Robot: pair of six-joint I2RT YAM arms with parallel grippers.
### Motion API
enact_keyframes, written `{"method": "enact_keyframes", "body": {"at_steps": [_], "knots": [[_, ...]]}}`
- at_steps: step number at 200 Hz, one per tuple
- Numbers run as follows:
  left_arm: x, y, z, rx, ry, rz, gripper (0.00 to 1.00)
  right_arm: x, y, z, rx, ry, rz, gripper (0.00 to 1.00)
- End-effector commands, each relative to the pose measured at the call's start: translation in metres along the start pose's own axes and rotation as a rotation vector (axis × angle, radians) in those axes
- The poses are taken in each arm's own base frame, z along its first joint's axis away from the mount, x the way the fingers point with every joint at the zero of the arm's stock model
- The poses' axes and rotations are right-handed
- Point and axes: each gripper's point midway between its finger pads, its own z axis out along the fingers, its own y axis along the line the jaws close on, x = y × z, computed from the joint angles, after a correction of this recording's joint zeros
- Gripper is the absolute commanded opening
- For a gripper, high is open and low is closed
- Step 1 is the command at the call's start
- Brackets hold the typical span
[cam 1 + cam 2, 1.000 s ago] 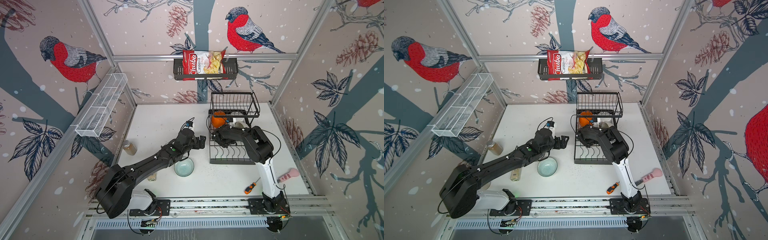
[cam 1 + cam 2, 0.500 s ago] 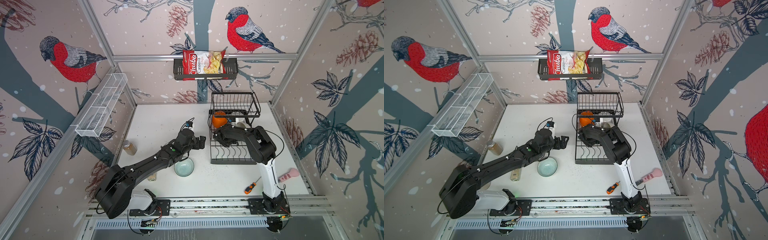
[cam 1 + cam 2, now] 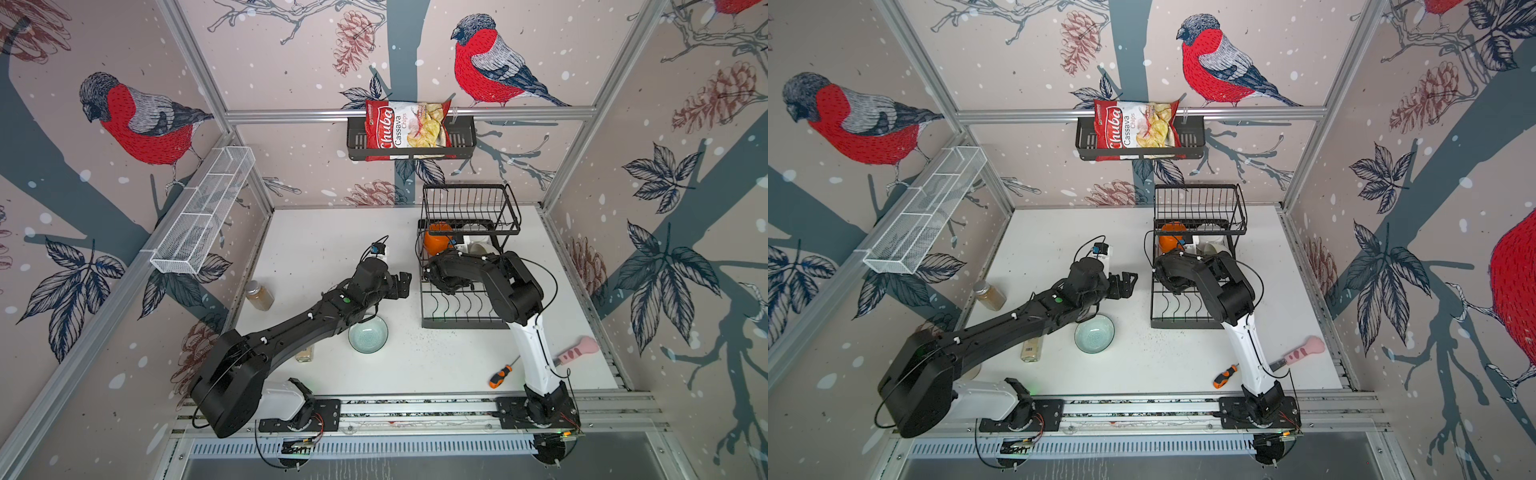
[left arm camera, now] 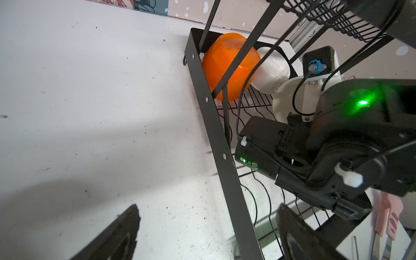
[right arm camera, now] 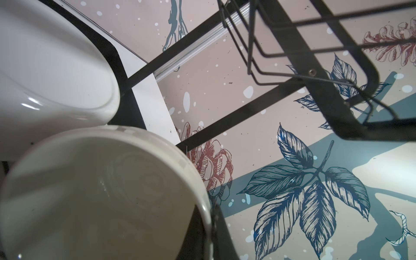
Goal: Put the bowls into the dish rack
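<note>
Cream bowl [image 5: 101,191] pinched by right end effector [image 5: 213,229] — inside dish rack [image 3: 457,324].
Settle it fully before releasing — left end effector [image 3: 404,284] wide, empty.

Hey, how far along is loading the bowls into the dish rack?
Done: the orange bowl and white bowl sit in the dish rack, lower tier. In hand: the right gripper holds a cream bowl by its rim inside the rack. Left: the pale green bowl, on the table; left gripper open, empty.
</note>
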Motion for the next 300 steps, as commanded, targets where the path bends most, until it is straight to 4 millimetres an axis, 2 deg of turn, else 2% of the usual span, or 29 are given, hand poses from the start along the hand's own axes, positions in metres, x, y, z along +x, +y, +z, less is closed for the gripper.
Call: {"method": "enact_keyframes", "body": {"at_steps": [1,44,51,55,136,185,226,262,288,300], "knots": [[-0.008,-0.003,-0.001,0.012,-0.03,0.018,0.94,0.022,0.018,-0.004,-0.061,0.1,-0.055,0.06],[-0.007,-0.003,-0.001,0.011,-0.027,0.019,0.94,0.026,0.026,-0.008,-0.071,0.108,-0.082,0.08],[-0.007,-0.003,-0.001,0.012,-0.027,0.021,0.94,0.027,0.026,-0.008,-0.069,0.105,-0.079,0.03],[-0.007,-0.003,-0.001,0.011,-0.027,0.021,0.94,0.027,0.025,-0.007,-0.067,0.105,-0.077,0.0],[-0.008,-0.002,-0.002,0.009,-0.033,0.022,0.94,0.018,-0.001,0.017,-0.006,0.09,-0.064,0.0],[-0.007,0.001,-0.003,-0.003,-0.032,0.018,0.94,0.025,0.015,0.016,-0.01,0.098,-0.12,0.0],[-0.006,0.003,-0.004,-0.011,-0.033,0.018,0.94,0.027,0.029,0.007,-0.032,0.095,-0.156,0.0],[-0.004,0.004,-0.003,-0.016,-0.027,0.019,0.94,0.025,0.038,-0.003,-0.053,0.089,-0.173,0.05],[-0.004,0.005,-0.003,-0.02,-0.029,0.018,0.94,0.028,0.042,-0.004,-0.063,0.103,-0.182,0.15],[-0.003,0.006,-0.003,-0.024,-0.028,0.02,0.94,0.028,0.042,-0.006,-0.069,0.106,-0.183,0.16]]}}
